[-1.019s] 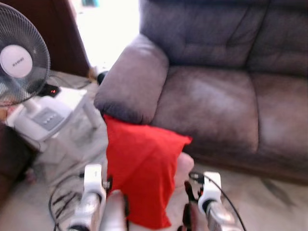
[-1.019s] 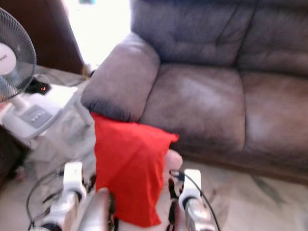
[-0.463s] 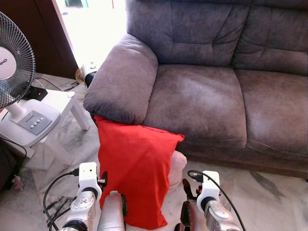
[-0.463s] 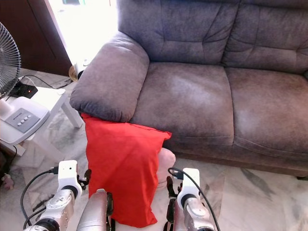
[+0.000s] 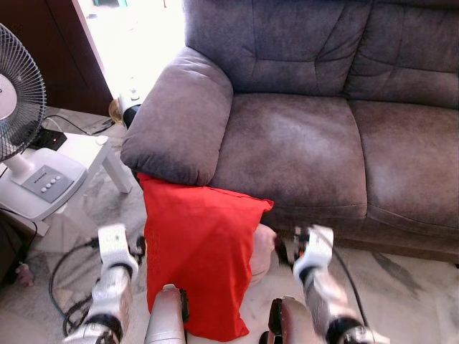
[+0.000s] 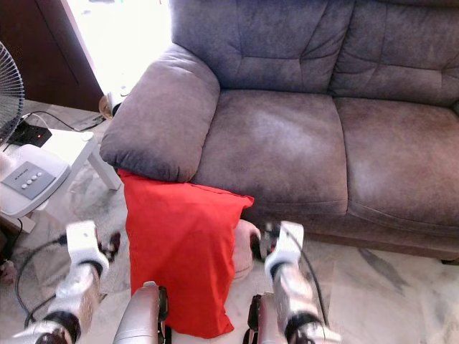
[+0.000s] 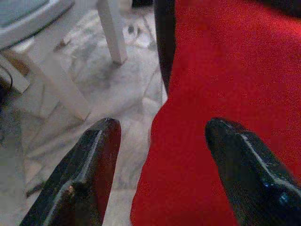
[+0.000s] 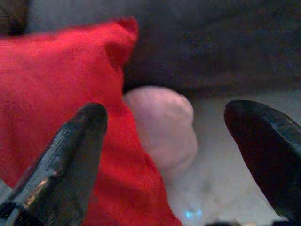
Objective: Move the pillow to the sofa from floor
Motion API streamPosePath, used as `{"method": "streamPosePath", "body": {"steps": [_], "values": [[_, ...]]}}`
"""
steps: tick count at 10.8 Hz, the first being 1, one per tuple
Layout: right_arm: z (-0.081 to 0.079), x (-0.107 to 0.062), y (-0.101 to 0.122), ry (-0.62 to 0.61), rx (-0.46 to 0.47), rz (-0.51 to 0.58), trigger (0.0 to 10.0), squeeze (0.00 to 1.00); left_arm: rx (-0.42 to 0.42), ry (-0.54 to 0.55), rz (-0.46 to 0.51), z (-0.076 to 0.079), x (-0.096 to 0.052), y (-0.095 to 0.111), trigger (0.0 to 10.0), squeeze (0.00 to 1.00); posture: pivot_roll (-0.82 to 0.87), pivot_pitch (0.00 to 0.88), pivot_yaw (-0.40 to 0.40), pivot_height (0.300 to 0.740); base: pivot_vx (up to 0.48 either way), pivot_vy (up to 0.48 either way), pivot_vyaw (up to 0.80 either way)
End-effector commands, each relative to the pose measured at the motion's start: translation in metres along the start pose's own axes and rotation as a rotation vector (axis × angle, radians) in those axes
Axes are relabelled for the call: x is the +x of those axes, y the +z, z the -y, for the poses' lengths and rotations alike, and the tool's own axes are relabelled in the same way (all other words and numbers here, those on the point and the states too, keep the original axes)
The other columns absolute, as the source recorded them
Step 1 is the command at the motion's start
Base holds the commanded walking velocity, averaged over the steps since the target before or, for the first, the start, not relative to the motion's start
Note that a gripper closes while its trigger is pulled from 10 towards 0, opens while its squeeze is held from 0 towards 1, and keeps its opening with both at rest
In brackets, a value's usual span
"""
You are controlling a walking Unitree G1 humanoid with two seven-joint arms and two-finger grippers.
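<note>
Grey sofa [image 5: 301, 136] across the far side, seat bare to take the load. Red pillow [image 5: 197, 258] upright on the marble floor [image 5: 401, 287], propped against the armrest. Left gripper [image 7: 160, 155] and right gripper [image 8: 164, 155] flanking it, jaws wide, touching nothing. Left: white table [image 5: 79, 154] carrying a fan [image 5: 18, 107], cables near. Pink cushion [image 8: 162, 127] tucked behind.

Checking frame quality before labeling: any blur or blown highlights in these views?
Eye views: sofa and pillow sharp, both forearms motion-blurred, doorway blown out white. Left wrist view: soft, fingers up close blurred. Right wrist view: dim and soft, pillow and the pink thing beside it fuzzy.
</note>
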State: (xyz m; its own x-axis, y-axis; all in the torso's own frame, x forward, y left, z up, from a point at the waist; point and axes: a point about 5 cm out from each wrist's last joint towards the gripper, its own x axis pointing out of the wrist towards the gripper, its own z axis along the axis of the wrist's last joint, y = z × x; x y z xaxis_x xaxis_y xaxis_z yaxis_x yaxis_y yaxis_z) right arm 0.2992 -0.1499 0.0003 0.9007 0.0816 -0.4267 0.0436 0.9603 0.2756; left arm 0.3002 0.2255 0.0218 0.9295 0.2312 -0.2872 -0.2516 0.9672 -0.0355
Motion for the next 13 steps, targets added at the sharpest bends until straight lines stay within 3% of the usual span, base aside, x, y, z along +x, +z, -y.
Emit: {"method": "streamPosePath", "body": {"steps": [1,4,8,11,13], "values": [[0.000,0.001,0.003,-0.001,0.021,-0.001,10.0,0.00,-0.025,-0.014,0.020,0.003,0.002,0.004,10.0,0.00,0.07,0.185,-0.003,0.618,0.000,0.000,0.00],[-0.001,0.006,0.014,0.002,0.014,-0.006,10.0,0.00,-0.038,-0.039,0.022,0.010,0.002,0.005,10.0,0.00,0.07,0.184,-0.006,0.614,0.000,0.000,0.00],[-0.002,0.005,0.009,0.016,0.022,-0.011,10.0,0.00,-0.039,-0.043,0.011,0.012,0.000,0.001,10.0,0.00,0.07,0.173,-0.006,0.546,0.000,0.000,0.00],[-0.005,0.005,0.011,0.029,0.034,0.001,10.0,0.00,-0.040,-0.042,0.027,0.010,0.002,0.005,10.0,0.00,0.08,0.194,-0.007,0.546,0.000,0.000,0.00],[-0.013,0.011,0.030,0.084,0.069,0.056,10.0,0.00,-0.043,-0.026,0.058,0.005,0.004,0.013,10.0,0.00,0.09,0.215,-0.002,0.546,0.000,0.000,0.00]]}}
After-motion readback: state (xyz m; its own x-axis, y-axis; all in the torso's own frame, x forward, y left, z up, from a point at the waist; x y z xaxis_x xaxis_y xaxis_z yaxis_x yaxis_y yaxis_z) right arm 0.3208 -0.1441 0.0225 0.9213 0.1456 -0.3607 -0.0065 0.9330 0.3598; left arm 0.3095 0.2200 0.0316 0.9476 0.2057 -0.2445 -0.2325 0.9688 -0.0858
